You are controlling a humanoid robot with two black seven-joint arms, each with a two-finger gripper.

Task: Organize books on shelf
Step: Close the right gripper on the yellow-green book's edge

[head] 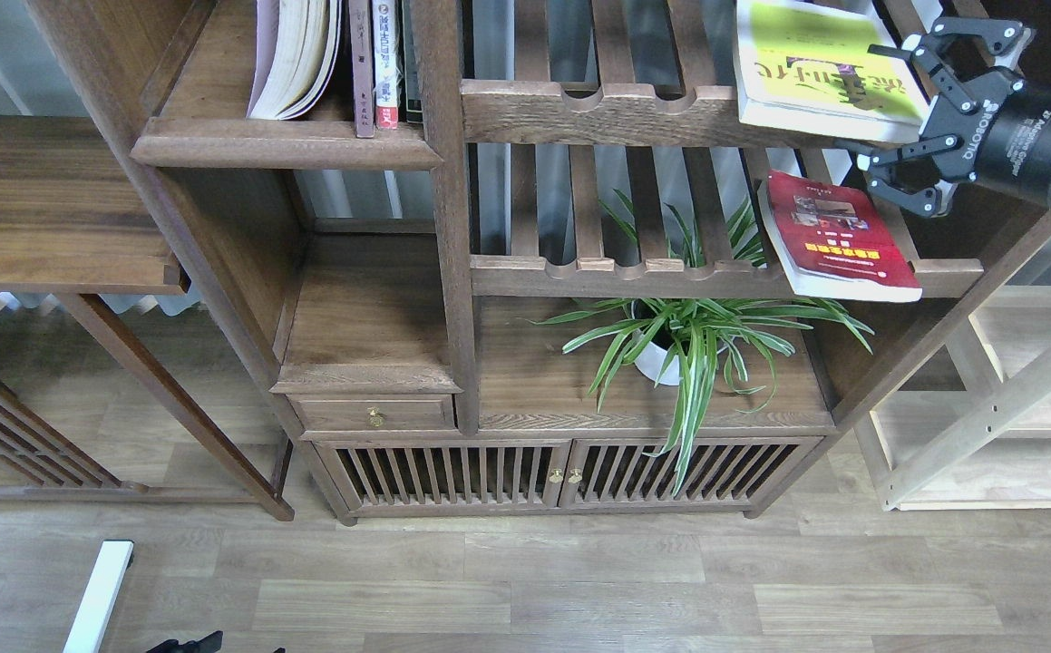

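A yellow-green book [815,63] with black characters lies flat on the upper slatted rack at the top right. My right gripper [871,107] is open, one finger above and one below the book's near right corner, not closed on it. Below it a red book [838,238] with a yellow band lies on the lower slatted rack. A pale white-lavender book [294,54] stands leaning, pages fanned, on the dark wooden shelf [285,145] at the upper left. A small dark part [185,646] at the bottom edge may be my left gripper.
Slim volumes [384,63] stand right of the pale book. A potted spider plant [684,340] sits under the lower rack. A pale wood rack [997,408] stands at the right, a dark side table [44,209] at the left. A white bar [99,594] lies on the floor.
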